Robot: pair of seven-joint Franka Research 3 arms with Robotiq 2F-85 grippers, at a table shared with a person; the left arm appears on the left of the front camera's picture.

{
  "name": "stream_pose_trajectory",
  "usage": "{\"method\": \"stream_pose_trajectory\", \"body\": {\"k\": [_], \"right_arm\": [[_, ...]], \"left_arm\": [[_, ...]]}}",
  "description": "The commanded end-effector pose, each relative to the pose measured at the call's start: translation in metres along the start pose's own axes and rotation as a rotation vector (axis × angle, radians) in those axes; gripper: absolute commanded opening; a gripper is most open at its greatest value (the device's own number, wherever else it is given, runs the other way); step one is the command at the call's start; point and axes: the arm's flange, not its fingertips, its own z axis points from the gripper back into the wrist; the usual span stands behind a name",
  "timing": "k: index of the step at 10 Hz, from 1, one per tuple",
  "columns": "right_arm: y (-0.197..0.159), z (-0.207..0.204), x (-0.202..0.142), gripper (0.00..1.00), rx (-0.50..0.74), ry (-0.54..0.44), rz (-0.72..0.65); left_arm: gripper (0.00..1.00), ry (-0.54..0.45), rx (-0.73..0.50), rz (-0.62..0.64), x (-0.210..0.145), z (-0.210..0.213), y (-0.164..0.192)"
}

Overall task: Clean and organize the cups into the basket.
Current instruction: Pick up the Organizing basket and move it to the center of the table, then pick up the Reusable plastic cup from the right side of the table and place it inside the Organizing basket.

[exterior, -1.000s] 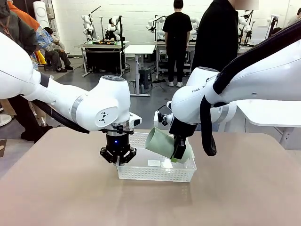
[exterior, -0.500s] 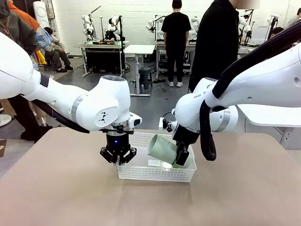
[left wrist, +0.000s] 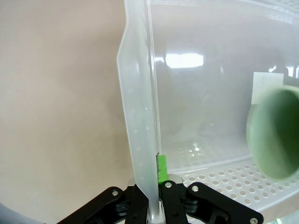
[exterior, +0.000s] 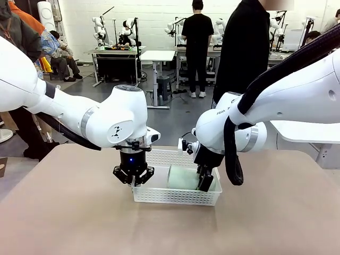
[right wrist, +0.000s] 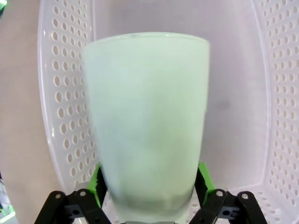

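Right, from my console the table [exterior: 79,223] is bare tan all round the basket [exterior: 175,196], which sits near the middle with one long side towards me. A person in dark clothes [exterior: 244,48] stands at the far edge, just behind it, and another person in black [exterior: 199,37] stands well back among other tables.

The left gripper [exterior: 133,178] comes straight down on the basket's left short end. In the left wrist view its fingers [left wrist: 161,170] are pressed together on that thin wall [left wrist: 138,116], one inside and one outside. Past the wall I see the basket's glossy floor and a small white label [left wrist: 264,88] stuck to it.

The right arm crowds the basket's right end. Its black cable loop [exterior: 231,159] hangs in front of the far right corner, and the right gripper [exterior: 204,180] covers one end of the mint cup [exterior: 183,178].

The mint cup is inside the basket, low between its walls, on its side. Its long axis runs along the basket's length. Its open mouth [left wrist: 275,135] faces the left gripper's end, and its base sits at the right gripper.

In the right wrist view the cup [right wrist: 145,116] lies straight out from the right gripper [right wrist: 149,179], rim farthest away, with the perforated side walls [right wrist: 60,93] on either hand. The green pads [right wrist: 96,182] flank the base closely. I cannot tell whether they press on it or stand just off it.
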Motion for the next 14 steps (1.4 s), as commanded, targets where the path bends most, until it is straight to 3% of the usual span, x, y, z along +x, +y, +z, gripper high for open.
{"method": "stream_pose_trajectory", "body": {"k": [1,6,9,11,14], "right_arm": [[0.002,0.001,0.001,1.0,0.015,0.027,0.049],[0.011,0.033,0.015,1.0,-0.062,-0.009,0.069],[0.019,0.132,0.006,1.0,-0.223,-0.177,-0.009],[0.025,0.182,-0.051,1.0,-0.229,-0.335,-0.057],[0.018,0.209,-0.171,1.0,-0.257,-0.602,-0.067]], "left_arm": [[0.0,0.002,0.005,-0.002,-0.001,-0.002,0.0],[0.0,0.002,0.005,-0.002,-0.001,-0.002,0.0],[0.0,0.002,0.005,-0.002,-0.001,-0.002,0.0],[0.0,0.002,0.005,-0.002,-0.001,-0.002,0.0],[0.0,0.002,0.005,-0.002,-0.001,-0.002,0.0]]}}
